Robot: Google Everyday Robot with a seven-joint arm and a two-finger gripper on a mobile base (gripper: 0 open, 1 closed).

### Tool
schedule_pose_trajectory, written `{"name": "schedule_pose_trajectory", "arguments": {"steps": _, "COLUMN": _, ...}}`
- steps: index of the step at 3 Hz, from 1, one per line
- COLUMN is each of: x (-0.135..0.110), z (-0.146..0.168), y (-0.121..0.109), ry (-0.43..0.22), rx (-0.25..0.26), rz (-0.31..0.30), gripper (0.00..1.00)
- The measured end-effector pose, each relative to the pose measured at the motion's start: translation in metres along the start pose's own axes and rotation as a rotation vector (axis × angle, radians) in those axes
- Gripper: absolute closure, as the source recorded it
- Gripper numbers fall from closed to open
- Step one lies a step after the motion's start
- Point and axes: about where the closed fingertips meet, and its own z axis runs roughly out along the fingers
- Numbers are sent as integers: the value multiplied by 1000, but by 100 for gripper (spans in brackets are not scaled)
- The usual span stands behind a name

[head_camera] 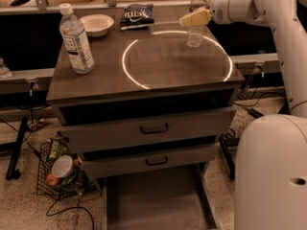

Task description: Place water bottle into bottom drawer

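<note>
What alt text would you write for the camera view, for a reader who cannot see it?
The robot's hand is at the shoulder of the slim water bottle, which stands at the back right of the cabinet top. The bottom drawer is pulled out below; a larger bottle stands at the left.

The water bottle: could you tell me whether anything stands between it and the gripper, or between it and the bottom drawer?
Nothing visible does. The gripper is right at the water bottle, at the back right of the cabinet top. The bottom drawer stands pulled out in front, further out than the two upper drawers.
</note>
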Motion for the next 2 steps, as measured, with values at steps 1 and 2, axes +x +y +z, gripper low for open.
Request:
{"name": "schedule_pose_trajectory", "arguments": {"steps": 1, "x": 2, "z": 4, "y": 0, "ry": -36, "rx": -20, "rz": 37, "gripper": 50}}
{"name": "schedule_pose_trajectory", "arguments": {"steps": 2, "x": 3, "z": -1, "y": 8, "ry": -39, "rx": -56, "rz": 63, "gripper": 72}}
